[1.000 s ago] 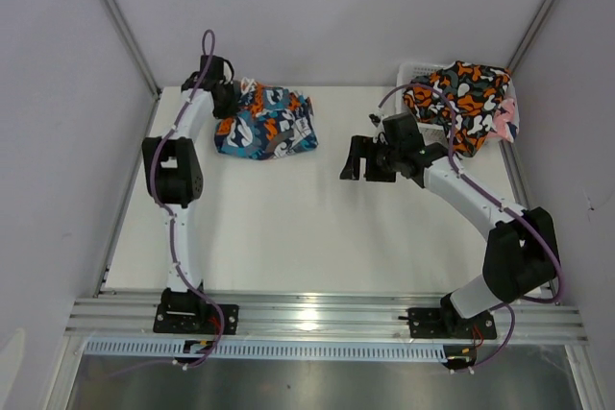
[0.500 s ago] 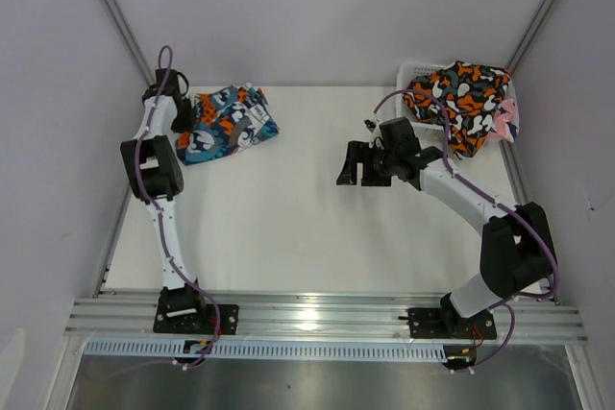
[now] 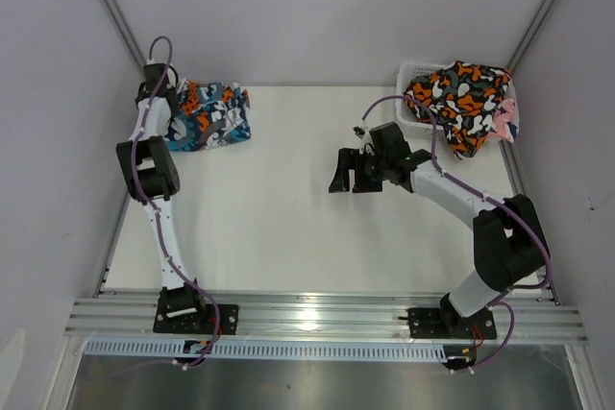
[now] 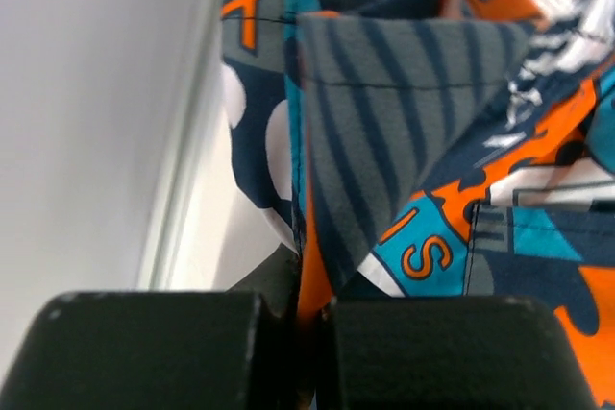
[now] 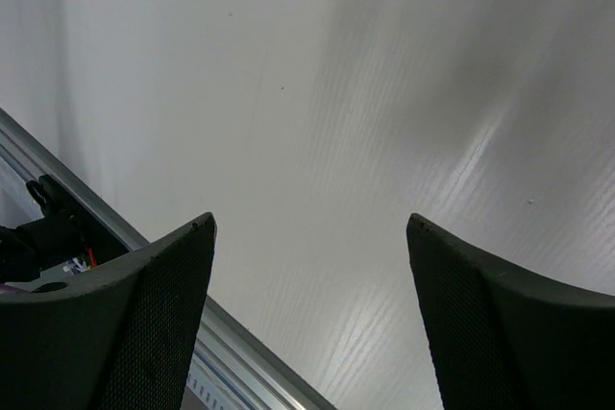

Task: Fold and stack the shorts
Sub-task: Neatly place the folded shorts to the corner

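Observation:
Blue-teal-orange patchwork shorts (image 3: 209, 115) lie bunched at the table's far left corner, and my left gripper (image 3: 165, 114) is shut on their edge. The left wrist view shows the same shorts (image 4: 461, 160) with a fold of fabric pinched between the black jaws of the left gripper (image 4: 312, 319). Orange-black-white camouflage shorts (image 3: 459, 98) drape over the white mesh basket (image 3: 411, 74) at the far right, with pink patterned shorts (image 3: 506, 122) showing under them. My right gripper (image 3: 346, 172) stands open above the bare table middle. In the right wrist view the right gripper (image 5: 309, 228) holds nothing.
Grey enclosure walls stand close on the left, right and back. A metal rail (image 3: 317, 316) runs along the near edge, and the same rail (image 5: 231, 333) appears in the right wrist view. The white table (image 3: 288, 228) lies between the arms.
My left gripper has dragged the patchwork shorts leftward into the far left corner. The right gripper has drifted slightly left and stayed open.

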Tool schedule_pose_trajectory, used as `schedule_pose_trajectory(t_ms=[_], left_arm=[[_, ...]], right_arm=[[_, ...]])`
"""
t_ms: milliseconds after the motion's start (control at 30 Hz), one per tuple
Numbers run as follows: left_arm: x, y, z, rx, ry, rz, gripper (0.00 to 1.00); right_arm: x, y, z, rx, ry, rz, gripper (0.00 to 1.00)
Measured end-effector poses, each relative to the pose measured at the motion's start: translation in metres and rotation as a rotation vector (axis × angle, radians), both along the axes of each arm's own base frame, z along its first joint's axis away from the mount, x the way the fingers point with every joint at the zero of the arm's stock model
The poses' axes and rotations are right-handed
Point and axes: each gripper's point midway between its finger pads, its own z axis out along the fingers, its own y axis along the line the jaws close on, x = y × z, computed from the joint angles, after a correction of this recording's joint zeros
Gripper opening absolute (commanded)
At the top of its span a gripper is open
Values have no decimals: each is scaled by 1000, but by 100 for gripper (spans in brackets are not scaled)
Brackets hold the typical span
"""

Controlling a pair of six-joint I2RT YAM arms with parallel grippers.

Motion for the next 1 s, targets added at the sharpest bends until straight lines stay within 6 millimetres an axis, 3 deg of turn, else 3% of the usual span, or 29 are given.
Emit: schedule_pose_trajectory(t_ms=[267, 300, 333, 367, 400, 533, 700, 767, 900, 1000], left_arm=[[32, 23, 16, 117, -119, 25, 0], [33, 25, 18, 127, -129, 29, 4], [34, 27, 20, 134, -137, 32, 15], [36, 29, 23, 146, -147, 35, 32], [37, 32, 26, 160, -154, 38, 63], [38, 41, 32, 190, -178, 76, 99], [29, 51, 36, 197, -193, 141, 99], [21, 54, 47, 193, -203, 170, 99], [1, 46, 82, 170, -260, 198, 99], [-18, 35, 124, 142, -329, 226, 99]], right_arm=[[-2, 2, 0, 12, 5, 12, 82], [-2, 3, 0, 13, 4, 14, 82], [-2, 3, 0, 13, 3, 14, 82], [-2, 3, 0, 14, 3, 14, 82], [-2, 3, 0, 14, 1, 14, 82], [-2, 3, -1, 14, 0, 14, 82], [-1, 3, -2, 16, -5, 13, 82], [-1, 2, -7, 10, -7, 7, 82], [-2, -3, -16, 12, -46, -12, 82], [-3, -8, -21, 9, -81, -33, 82]])
